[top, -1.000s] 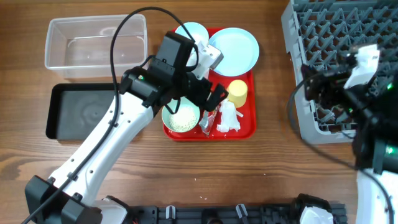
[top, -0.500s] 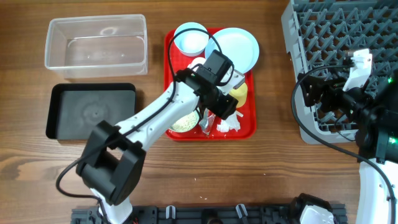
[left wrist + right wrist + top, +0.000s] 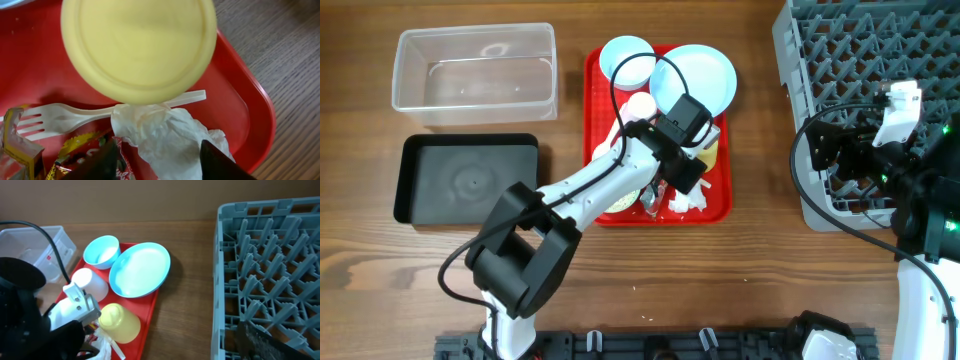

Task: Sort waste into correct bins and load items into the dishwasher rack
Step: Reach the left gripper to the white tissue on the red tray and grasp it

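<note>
The left end effector points down at a flat red serving tray, its two dark fingers apart and gripping nothing. A crumpled white paper wad lies between the fingertips. Small red and yellow plastic wrappers sit just to its left. Just beyond the wad lies a white plastic fork, its handle touching the wad. Beyond the fork is a round yellow plastic cup, seen end-on. Past the tray is the brown wooden table. Well apart, the right end effector hovers over a large grey plastic peg rack. Its fingers are wide apart.
</note>
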### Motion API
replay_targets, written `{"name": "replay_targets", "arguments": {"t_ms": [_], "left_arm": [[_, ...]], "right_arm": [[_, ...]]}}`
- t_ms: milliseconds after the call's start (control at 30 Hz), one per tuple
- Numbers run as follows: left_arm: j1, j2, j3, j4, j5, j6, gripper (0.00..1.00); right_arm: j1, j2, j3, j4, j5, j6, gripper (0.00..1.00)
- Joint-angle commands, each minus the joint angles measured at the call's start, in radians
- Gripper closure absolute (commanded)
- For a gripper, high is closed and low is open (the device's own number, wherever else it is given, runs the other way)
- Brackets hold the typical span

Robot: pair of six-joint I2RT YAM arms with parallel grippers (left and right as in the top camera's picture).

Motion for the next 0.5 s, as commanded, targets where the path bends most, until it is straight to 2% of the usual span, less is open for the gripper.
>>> {"name": "replay_targets", "arguments": {"t_ms": [0,100,333,433,467], "left_arm": [[-0.01,0.046,0.006,-0.001,-0.014,-0.016,0.34],[-0.011,0.061,0.006,0.0,-0.013,-0.017,0.32],[-0.064,0.069,0.006,-0.003,-0.022,0.034,0.36],[-0.076,0.069,0.006,-0.004,-0.032,0.045,0.71],[-0.076,0.069,0.006,-0.004,-0.032,0.044,0.94]], "right_arm": [[-0.002,0.002,0.016,-0.004,0.045,0.005,0.0],[-0.002,0.002,0.016,-0.004,0.045,0.005,0.0],[-0.002,0.002,0.016,-0.008,0.045,0.005,0.0],[-0.002,0.002,0.016,-0.007,0.044,0.006,0.0],[-0.002,0.002,0.016,-0.007,0.045,0.009,0.0]]}}
